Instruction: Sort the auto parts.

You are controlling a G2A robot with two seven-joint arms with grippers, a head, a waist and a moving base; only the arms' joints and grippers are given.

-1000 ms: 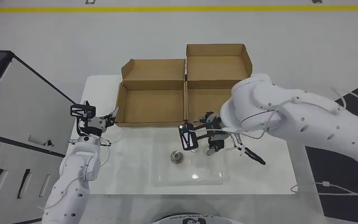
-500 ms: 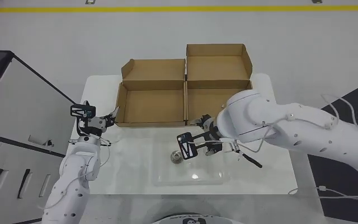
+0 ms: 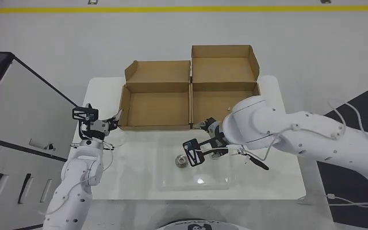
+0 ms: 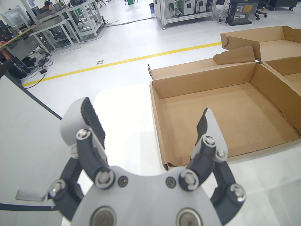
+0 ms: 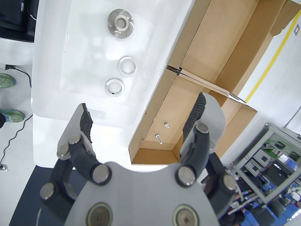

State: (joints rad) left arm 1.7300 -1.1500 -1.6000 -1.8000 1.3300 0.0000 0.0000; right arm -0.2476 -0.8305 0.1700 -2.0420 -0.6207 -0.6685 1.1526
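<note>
White surface [image 3: 144, 172] carries two open cardboard boxes at its far side and a shallow clear tray [image 3: 172, 185] on the side nearer the robot. The boxes stand side by side with their inner walls touching and their lids folded back.

Parts in the tray:
- One flanged hub [image 5: 120, 23] lies flat toward the left end of the tray. It also appears in the top view at [image 3: 181, 161].
- Two metal rings lie flat to the right of the hub: first ring [image 5: 127, 65] and second ring [image 5: 114, 87]. They are just beside each other and do not touch.

Parts in the boxes:
- The right box [image 5: 164, 109] holds two small bolts on its floor, toward the right side: first bolt [image 5: 166, 125] and second bolt [image 5: 158, 138]. They are near each other but apart.
- The left box [image 3: 155, 109] stands with its floor in plain view from the left wrist camera.

Tool status:
- Left tool [image 4: 145, 108]: released, fingers spread, nothing between the pads. It hangs over the left part of the surface, just outside the left wall of the left box.
- Right tool [image 5: 142, 101]: released, fingers spread, nothing gripped. It hangs above the surface between the tray and the front wall of the right box, to the right of the hub and rings, apart from all of them.
</note>
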